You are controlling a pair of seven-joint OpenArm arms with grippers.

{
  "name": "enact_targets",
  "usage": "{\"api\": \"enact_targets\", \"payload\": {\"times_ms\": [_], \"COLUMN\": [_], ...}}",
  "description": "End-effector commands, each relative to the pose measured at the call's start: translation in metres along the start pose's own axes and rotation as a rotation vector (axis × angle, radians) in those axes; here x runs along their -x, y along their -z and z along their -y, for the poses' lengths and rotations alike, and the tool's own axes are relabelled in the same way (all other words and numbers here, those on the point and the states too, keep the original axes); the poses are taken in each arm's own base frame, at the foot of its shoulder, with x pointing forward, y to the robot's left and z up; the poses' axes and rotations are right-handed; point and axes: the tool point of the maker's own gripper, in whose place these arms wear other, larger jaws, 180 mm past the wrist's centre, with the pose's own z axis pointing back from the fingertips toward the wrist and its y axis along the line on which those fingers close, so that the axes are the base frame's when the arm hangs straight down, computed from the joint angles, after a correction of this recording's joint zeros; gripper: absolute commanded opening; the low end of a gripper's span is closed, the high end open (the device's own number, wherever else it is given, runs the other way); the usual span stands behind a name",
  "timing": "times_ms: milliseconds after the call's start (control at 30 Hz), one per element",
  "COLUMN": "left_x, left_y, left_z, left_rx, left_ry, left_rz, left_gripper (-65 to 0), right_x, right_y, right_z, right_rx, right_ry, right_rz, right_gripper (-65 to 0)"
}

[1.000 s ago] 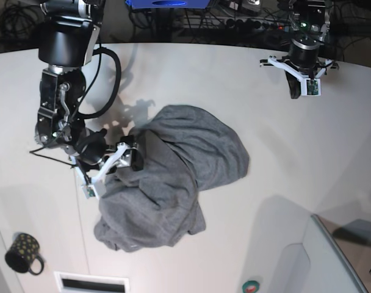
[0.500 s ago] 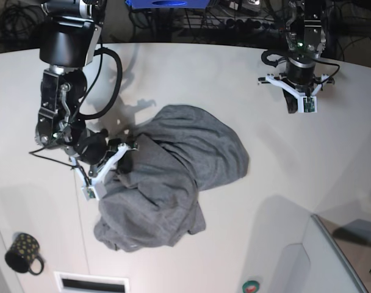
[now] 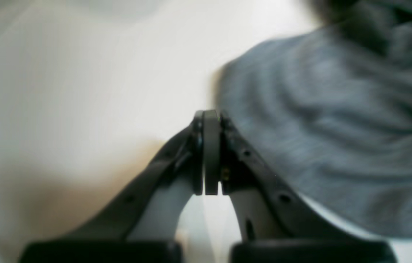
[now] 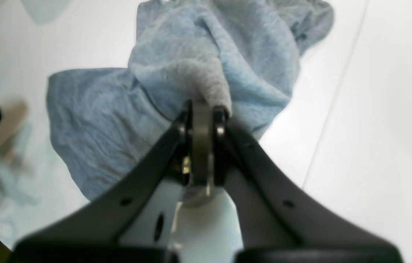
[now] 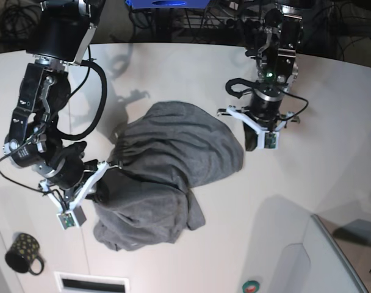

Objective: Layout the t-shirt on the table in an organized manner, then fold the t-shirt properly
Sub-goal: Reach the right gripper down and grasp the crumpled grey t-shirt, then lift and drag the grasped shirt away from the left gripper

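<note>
White bench (image 5: 173, 67) fills the scene, with cables in the dark behind it. On it the shirt (image 5: 173, 165) lies bunched at centre. My right gripper (image 5: 109, 168) pinches a fold at the heap's 9 o'clock edge, probably to drag it out flat. My left gripper (image 5: 254, 141), pressed together and empty, moves fast toward the 3 o'clock edge, seemingly to take a hem.
</note>
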Motion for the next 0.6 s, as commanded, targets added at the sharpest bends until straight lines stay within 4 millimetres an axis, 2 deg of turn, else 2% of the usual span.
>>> {"api": "enact_targets", "payload": {"times_ms": [0, 100, 200, 333, 467, 567], "left_x": [-0.018, -0.019, -0.009, 0.017, 0.035, 0.037], "left_y": [0.008, 0.027, 0.045, 0.060, 0.059, 0.058], "left_z": [0.009, 0.032, 0.038, 0.034, 0.027, 0.014], "left_rx": [0.011, 0.048, 0.049, 0.039, 0.023, 0.012], "left_ry": [-0.013, -0.028, -0.046, -0.041, -0.044, -0.015], "left_rz": [0.055, 0.040, -0.004, -0.089, -0.133, -0.135], "left_gripper": [-65.0, -65.0, -65.0, -65.0, -65.0, -65.0], "right_x": [-0.026, -0.034, -0.044, -0.044, -0.045, -0.042], "right_y": [-0.006, -0.011, -0.019, -0.037, -0.054, -0.067], "right_z": [-0.002, -0.001, -0.001, 0.003, 0.001, 0.022], "right_rx": [-0.005, 0.005, 0.020, 0.057, 0.086, 0.147], "right_ry": [-0.018, -0.033, -0.052, -0.093, -0.117, -0.087], "right_rz": [0.079, 0.105, 0.135, 0.129, 0.151, 0.157], "right_gripper": [-64.4, -64.4, -64.4, -64.4, -64.4, -64.4]}}
